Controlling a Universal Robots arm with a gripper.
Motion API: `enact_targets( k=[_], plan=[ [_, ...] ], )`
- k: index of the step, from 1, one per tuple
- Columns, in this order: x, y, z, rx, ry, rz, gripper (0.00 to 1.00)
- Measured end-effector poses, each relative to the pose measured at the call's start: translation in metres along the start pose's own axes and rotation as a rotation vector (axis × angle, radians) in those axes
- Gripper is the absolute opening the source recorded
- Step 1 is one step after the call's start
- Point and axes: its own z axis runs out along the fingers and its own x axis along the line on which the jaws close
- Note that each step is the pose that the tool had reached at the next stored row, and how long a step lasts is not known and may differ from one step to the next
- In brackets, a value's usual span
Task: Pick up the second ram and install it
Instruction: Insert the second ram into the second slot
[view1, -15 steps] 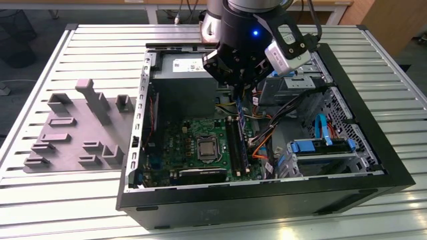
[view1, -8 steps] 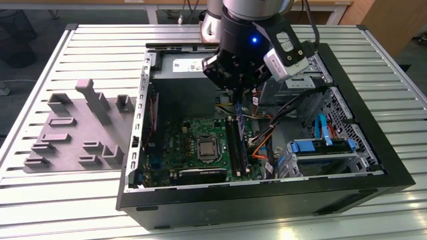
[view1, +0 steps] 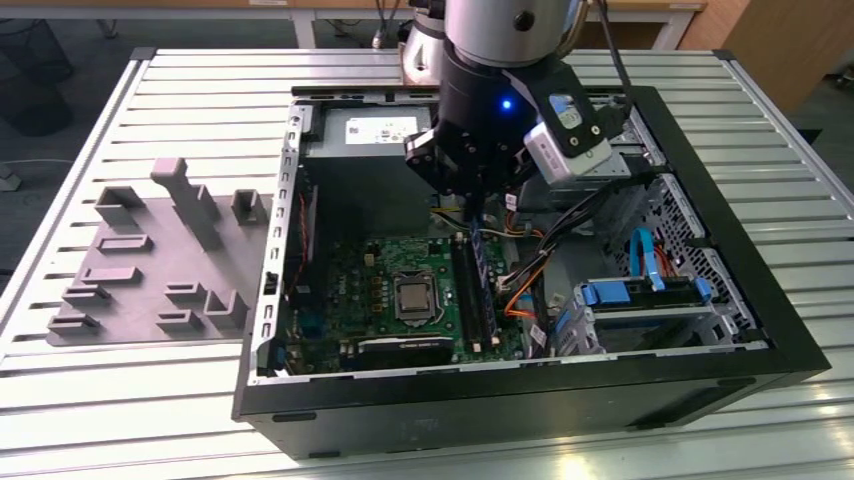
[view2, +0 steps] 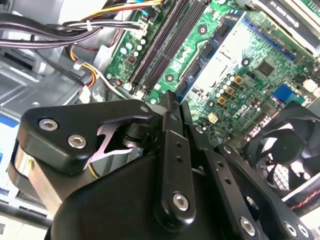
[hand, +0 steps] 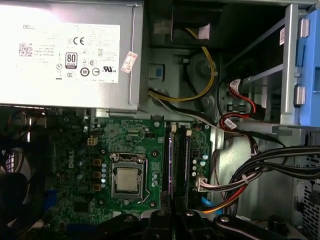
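The gripper (view1: 470, 208) is low inside the open computer case (view1: 747, 350), right above the memory slots (hand: 175, 165) on the green board (view1: 387, 270). Its fingers (view2: 172, 115) are close together, and the second ram is between them. To do this step well, I think the stick must stay upright and parallel to the slot, pressed evenly, away from the cables (view1: 527, 285).
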Motion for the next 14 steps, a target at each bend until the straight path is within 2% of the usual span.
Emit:
enact_targets(
  k=[3, 9, 14],
  plan=[
    [0.0000, -0.0038, 0.0045, -0.0006, -0.0003, 0.001, 0.14],
    [-0.0003, -0.0039, 0.0058, -0.0005, -0.0003, 0.001, 0.14],
    [-0.0018, -0.0039, 0.0130, -0.0003, -0.0001, 0.001, 0.14]
  ],
)
